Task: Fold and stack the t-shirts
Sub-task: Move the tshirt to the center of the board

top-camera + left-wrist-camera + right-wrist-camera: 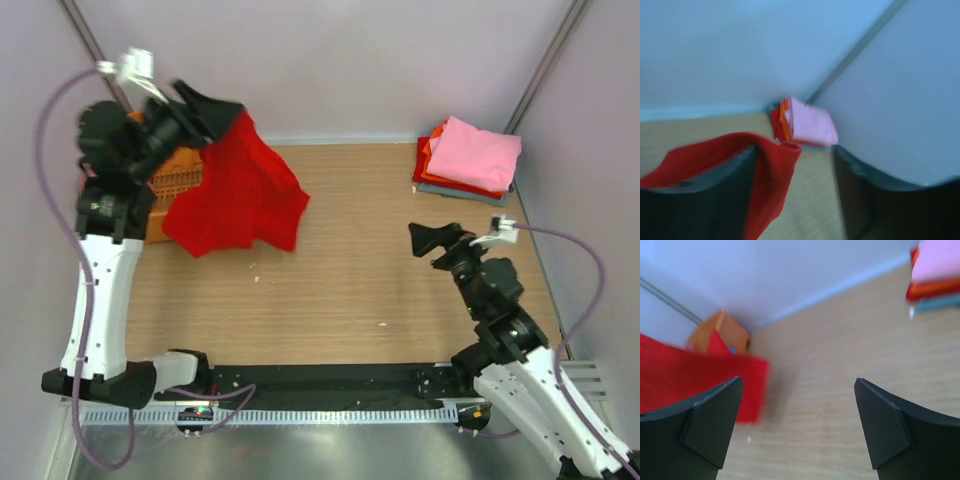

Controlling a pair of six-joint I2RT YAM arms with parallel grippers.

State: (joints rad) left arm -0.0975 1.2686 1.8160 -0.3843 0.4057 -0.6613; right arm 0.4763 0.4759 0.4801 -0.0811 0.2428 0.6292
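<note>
A bright red t-shirt (240,190) hangs crumpled from my raised left gripper (205,105) at the back left, its lower part in the air above the table. In the left wrist view the jaws stand wide apart, and the red cloth (765,170) drapes over the left finger (695,200) only. A folded stack (468,158) lies at the back right, with light pink on top and orange-red, red and grey-blue layers below; it also shows in the left wrist view (807,122). My right gripper (435,240) is open and empty above bare table, right of centre (797,425).
An orange slotted basket (170,185) stands at the back left behind the red shirt, also seen in the right wrist view (720,330). Pale walls close the back and sides. A few small white specks (382,324) lie on the wooden table.
</note>
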